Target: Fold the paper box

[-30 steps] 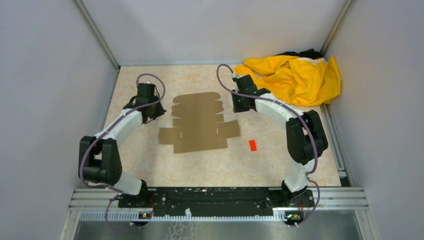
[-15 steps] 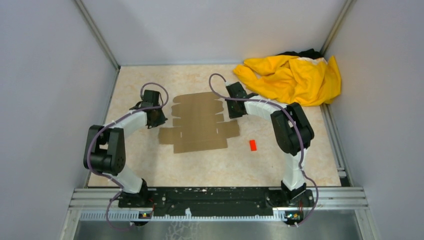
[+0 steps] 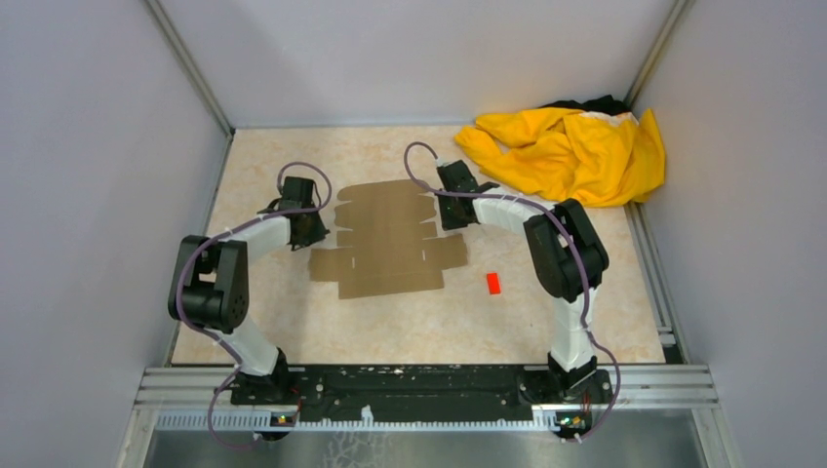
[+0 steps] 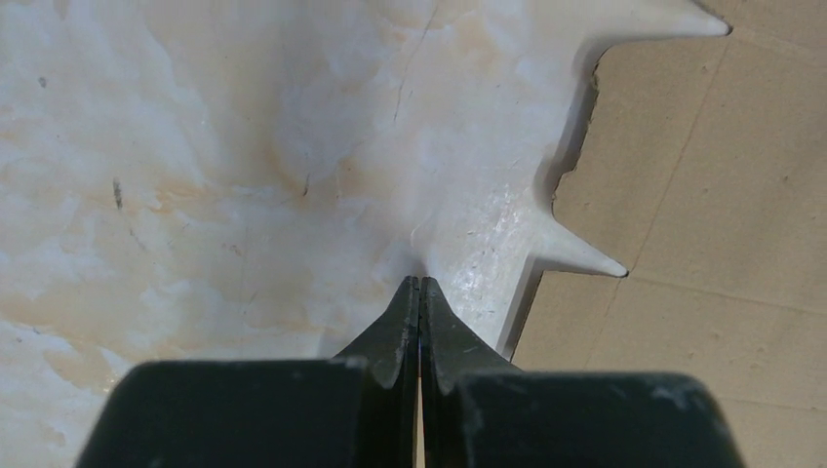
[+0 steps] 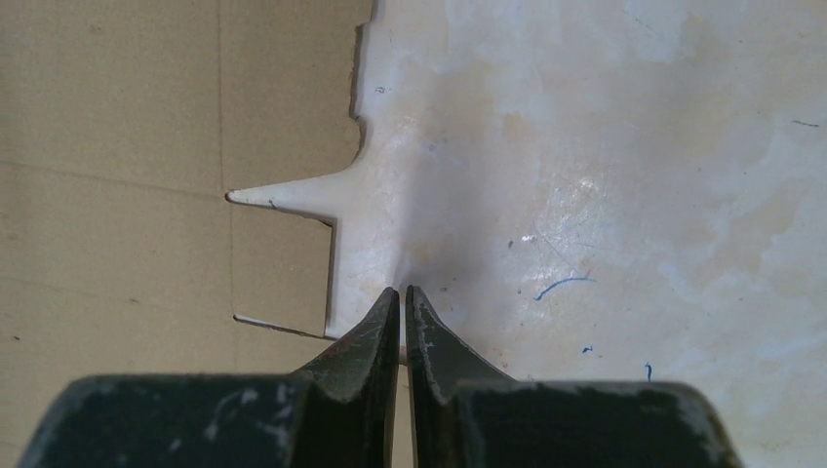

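Left gripper (image 3: 312, 230) & right gripper (image 3: 449, 213), top view: they flank the flat brown die-cut cardboard paper box (image 3: 385, 239) lying between them on the beige marbled tabletop (image 3: 293, 322); folding not begun.

Left wrist: jaws pressed together, empty, box edge just right of the tips.

Right wrist: jaws all but closed, empty; matte notched tabs just left.

Next, prob.: work the tips under a flap.

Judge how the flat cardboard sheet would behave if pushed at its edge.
The paper box lies flat and thin, so it probably slides on the smooth table. Its scored creases suggest it bends there, staying stiff elsewhere.
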You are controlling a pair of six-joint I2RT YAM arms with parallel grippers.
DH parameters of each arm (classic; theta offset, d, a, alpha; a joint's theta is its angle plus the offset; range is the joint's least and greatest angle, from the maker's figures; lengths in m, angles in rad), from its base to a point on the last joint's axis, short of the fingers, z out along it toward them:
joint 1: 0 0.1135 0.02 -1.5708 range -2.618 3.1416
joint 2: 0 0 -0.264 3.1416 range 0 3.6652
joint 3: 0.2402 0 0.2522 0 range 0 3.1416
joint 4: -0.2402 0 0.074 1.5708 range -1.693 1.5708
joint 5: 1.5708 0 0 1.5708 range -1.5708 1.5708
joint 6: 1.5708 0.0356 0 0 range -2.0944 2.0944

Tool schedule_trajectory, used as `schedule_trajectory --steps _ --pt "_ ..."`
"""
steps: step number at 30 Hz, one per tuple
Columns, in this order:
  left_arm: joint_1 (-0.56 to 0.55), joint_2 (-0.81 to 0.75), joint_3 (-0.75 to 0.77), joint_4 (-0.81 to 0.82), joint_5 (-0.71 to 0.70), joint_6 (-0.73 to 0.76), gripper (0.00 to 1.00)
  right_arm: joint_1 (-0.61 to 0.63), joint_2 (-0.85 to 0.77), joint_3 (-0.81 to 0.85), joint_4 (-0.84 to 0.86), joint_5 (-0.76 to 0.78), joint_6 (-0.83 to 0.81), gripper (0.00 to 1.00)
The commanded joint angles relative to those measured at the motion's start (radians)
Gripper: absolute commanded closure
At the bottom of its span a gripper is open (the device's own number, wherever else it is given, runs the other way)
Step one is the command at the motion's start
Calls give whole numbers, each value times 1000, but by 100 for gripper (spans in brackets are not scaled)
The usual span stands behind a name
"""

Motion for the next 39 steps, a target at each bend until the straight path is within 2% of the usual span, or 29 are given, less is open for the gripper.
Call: schedule_trajectory --steps 1,20,31,39 --pt "-13 49 -12 21 15 13 100 19 -3 9 51 -3 18 93" --pt "-34 64 -13 32 109 12 100 49 10 -12 64 -2 28 93" --pt "-35 74 -16 26 104 15 100 49 21 -6 52 56 35 93" --pt "-35 89 -11 -2 51 31 100 50 31 1 37 113 41 93"
